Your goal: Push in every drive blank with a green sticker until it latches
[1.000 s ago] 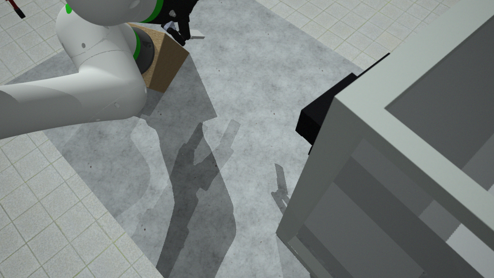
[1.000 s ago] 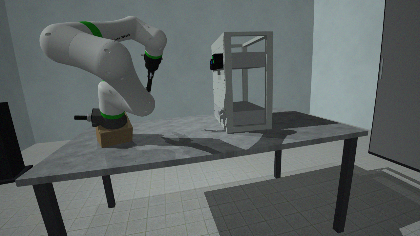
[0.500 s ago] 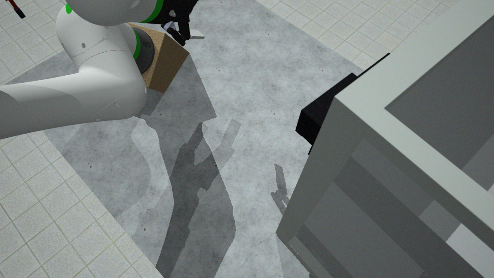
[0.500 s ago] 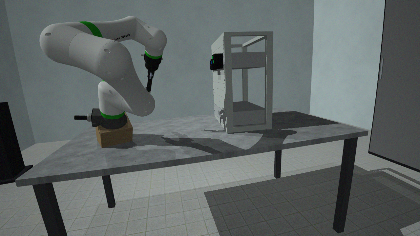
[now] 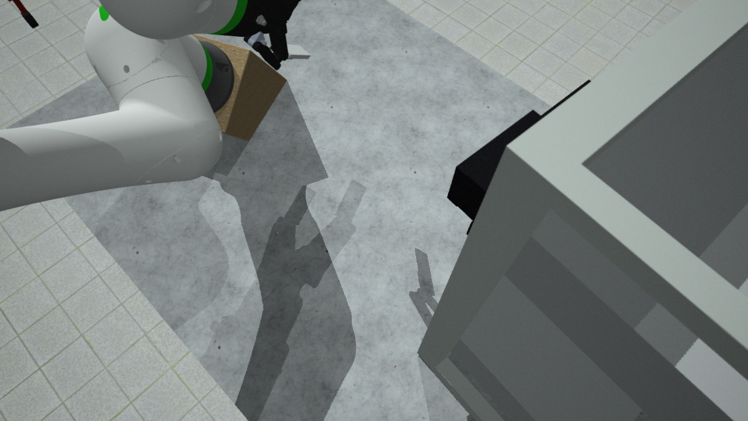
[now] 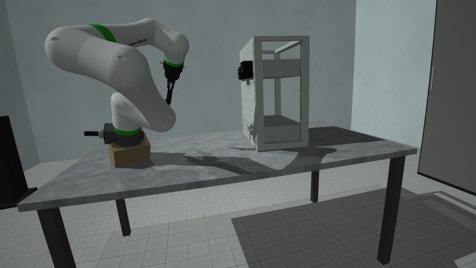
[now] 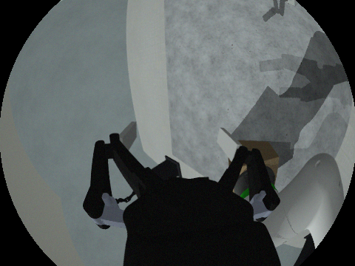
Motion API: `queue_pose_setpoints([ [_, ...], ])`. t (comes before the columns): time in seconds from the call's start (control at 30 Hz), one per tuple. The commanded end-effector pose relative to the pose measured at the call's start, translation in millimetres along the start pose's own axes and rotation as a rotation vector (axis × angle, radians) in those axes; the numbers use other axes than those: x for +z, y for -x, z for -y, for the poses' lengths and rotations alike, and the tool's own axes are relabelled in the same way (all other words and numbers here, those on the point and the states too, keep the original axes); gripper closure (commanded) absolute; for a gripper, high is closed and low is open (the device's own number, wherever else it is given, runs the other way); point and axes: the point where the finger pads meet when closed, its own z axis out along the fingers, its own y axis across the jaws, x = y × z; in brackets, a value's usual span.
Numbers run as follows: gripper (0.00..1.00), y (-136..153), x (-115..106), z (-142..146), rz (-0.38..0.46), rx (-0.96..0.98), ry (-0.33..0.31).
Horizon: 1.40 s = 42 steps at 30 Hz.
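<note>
A tall light grey open-frame rack (image 6: 276, 91) stands on the grey table; the top view shows it close up at the right (image 5: 617, 235). One black drive blank (image 6: 244, 70) sticks out of the rack's left face near the top, with a small green mark on its front; it also shows from above (image 5: 483, 170). The other slots on that face look flush. My gripper (image 6: 169, 96) hangs open and empty, pointing down, near the arm's base and well left of the rack. In the wrist view its fingers stand wide apart over the table edge.
The arm stands on a brown block (image 6: 129, 153) at the table's left end. The table edge lies just behind the gripper. A dark cabinet (image 6: 452, 96) stands right of the table and a black object (image 6: 11, 166) on the floor at the left.
</note>
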Motion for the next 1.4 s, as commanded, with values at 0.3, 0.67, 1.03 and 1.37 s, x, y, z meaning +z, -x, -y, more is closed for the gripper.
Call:
queue_pose_setpoints([
  [0.3, 0.00, 0, 0, 2, 0.000, 0.003, -0.004],
  [0.67, 0.00, 1, 3, 10, 0.002, 0.022, -0.024],
  [1.03, 0.00, 2, 10, 35, 0.010, 0.080, -0.083],
  [1.37, 0.00, 4, 17, 65, 0.023, 0.155, -0.155],
])
